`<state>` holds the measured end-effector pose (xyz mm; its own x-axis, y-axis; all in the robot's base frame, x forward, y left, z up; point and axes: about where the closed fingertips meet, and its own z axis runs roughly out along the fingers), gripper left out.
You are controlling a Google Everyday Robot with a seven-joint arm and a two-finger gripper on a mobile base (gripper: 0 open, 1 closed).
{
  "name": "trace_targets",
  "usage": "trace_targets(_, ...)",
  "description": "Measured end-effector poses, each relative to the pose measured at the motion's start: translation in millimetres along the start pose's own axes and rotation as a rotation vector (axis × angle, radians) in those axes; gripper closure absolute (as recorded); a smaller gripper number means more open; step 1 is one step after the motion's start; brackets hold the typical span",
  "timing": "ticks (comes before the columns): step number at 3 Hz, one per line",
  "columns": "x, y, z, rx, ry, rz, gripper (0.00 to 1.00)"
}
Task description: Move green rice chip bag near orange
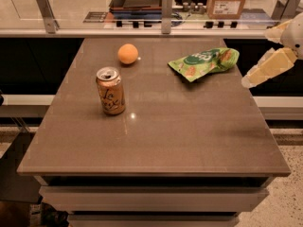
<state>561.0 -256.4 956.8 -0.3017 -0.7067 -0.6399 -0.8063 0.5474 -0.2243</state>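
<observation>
On my table (pixel 180 136) the soda can (pixel 110 91) stands front-left, the orange (pixel 128 54) behind it, the green rice chip bag (pixel 204 63) flat well to its right; the gripper (pixel 255 77) hangs off the right edge, wide open. A shallow pinch could drop the crinkled pouch, or nudge the orange rolling

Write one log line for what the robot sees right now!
green rice chip bag: lying back-right | orange: back-left | soda can: upright | gripper: right of table, apart from bag
</observation>
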Motion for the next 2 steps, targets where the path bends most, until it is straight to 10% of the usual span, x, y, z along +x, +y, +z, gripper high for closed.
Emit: trace_targets(2, -1.7, -17.4, 20.1, 0.037, -0.031, -0.014, 0.0)
